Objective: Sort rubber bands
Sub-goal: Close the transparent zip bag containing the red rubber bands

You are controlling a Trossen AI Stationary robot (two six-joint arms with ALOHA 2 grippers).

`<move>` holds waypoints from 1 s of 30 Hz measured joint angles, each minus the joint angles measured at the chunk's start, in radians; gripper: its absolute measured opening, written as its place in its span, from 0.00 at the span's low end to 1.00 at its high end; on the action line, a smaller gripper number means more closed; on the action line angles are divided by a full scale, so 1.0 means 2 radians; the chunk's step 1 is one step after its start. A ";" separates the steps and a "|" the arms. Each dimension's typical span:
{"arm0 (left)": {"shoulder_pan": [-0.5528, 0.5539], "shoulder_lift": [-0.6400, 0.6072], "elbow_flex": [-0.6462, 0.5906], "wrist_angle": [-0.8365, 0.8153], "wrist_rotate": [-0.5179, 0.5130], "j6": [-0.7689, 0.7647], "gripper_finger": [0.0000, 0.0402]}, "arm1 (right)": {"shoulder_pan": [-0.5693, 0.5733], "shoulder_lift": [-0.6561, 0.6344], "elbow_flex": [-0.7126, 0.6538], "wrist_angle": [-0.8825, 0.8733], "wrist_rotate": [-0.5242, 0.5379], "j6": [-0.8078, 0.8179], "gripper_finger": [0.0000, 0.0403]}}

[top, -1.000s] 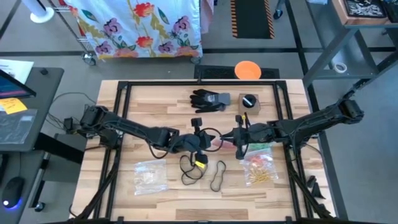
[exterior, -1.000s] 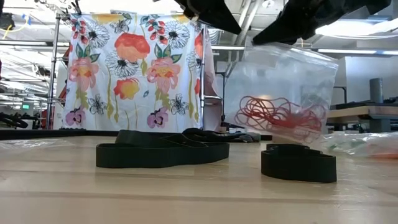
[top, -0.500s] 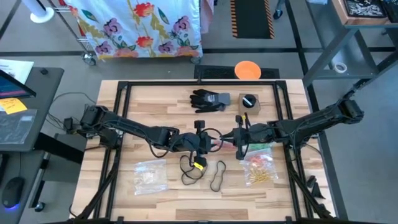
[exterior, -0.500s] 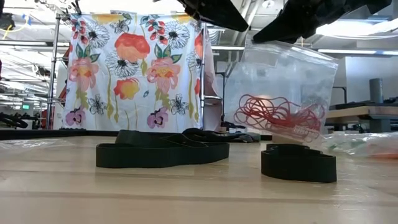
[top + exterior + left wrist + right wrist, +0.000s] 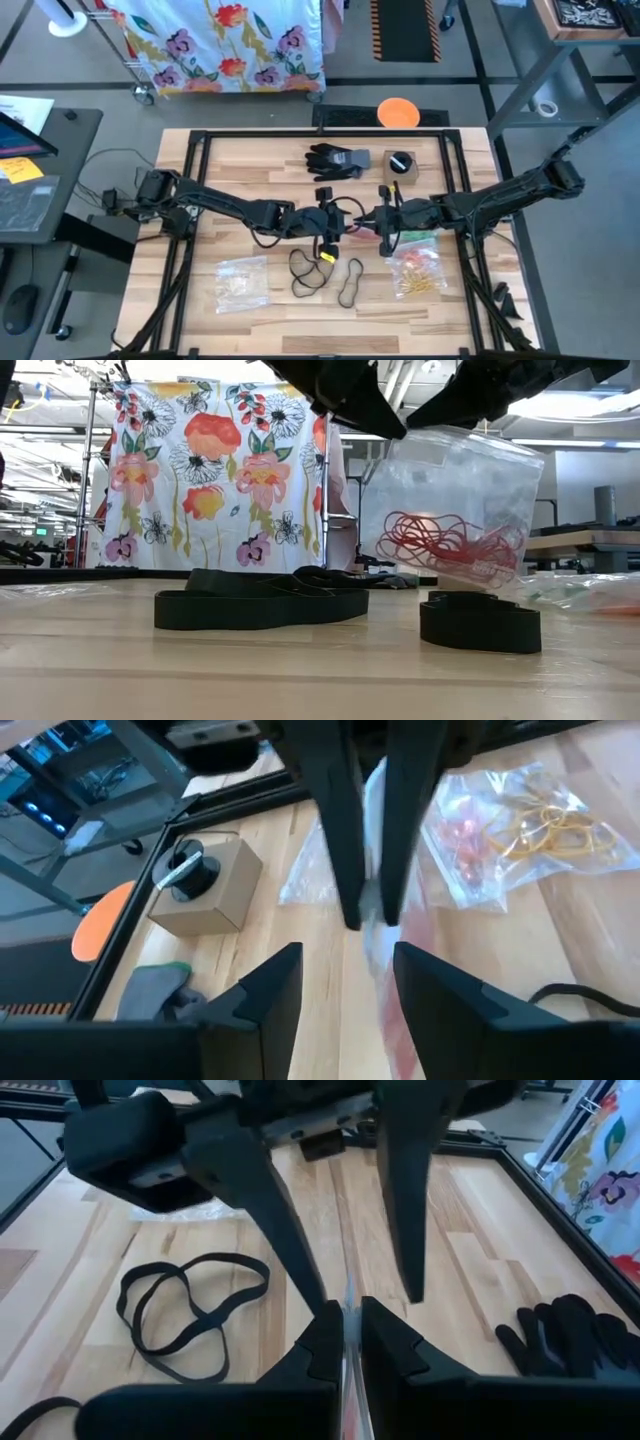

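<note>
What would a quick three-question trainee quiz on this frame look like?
1. True or false: the right gripper is pinching the edge of the clear bag that hangs above the table.
2. The rubber bands inside that bag are: A green, B red, C black.
3. Fill in: the left gripper, right beside the bag, has its fingers ____.
Key: 1 true; 2 B; 3 open.
</note>
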 joint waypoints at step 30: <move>-0.002 -0.001 0.000 0.017 0.014 -0.003 0.01 | 0.000 0.000 0.000 -0.005 0.000 0.000 0.05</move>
